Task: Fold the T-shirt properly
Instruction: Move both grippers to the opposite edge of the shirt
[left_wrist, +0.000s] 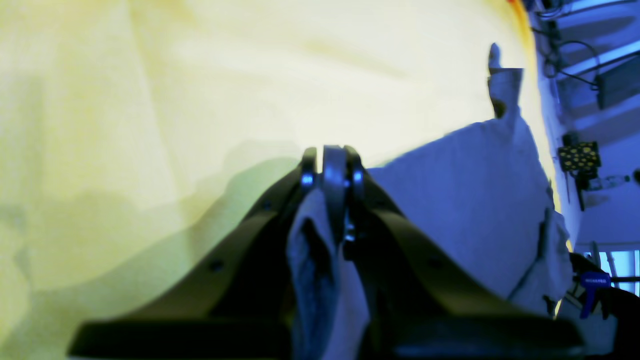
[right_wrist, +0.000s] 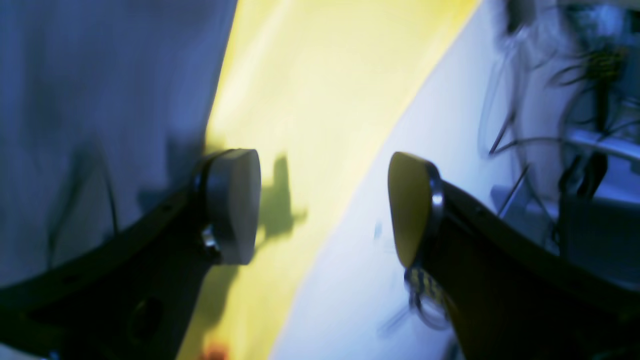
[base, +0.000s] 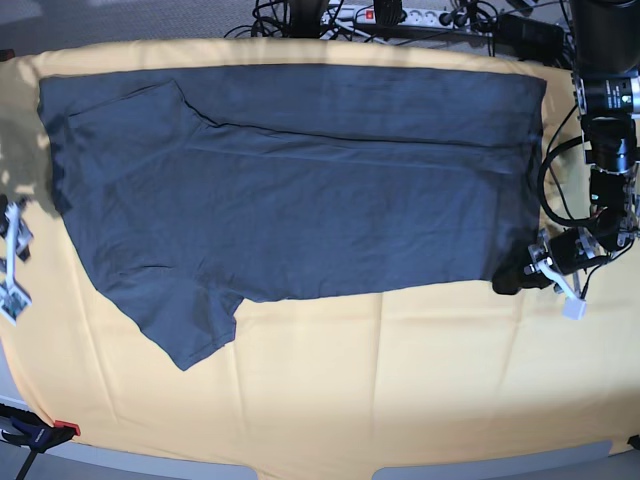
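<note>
The dark slate T-shirt (base: 300, 190) lies spread flat on the yellow-orange cloth (base: 400, 380), with one sleeve pointing toward the front left. My left gripper (base: 512, 279) is shut on the shirt's front right corner. The left wrist view shows shirt fabric (left_wrist: 320, 260) pinched between the closed fingers of that gripper (left_wrist: 332, 165), with the rest of the shirt (left_wrist: 475, 200) spreading off to the right. My right gripper (right_wrist: 325, 205) is open and empty over the cloth, just off the shirt's edge (right_wrist: 100, 100). In the base view it sits at the far left edge (base: 12, 265).
Cables and a power strip (base: 400, 15) run behind the table's back edge. A clamp (base: 40, 435) holds the cloth at the front left corner. The bare white table edge (right_wrist: 360, 280) shows beside the cloth (right_wrist: 310, 100) in the right wrist view.
</note>
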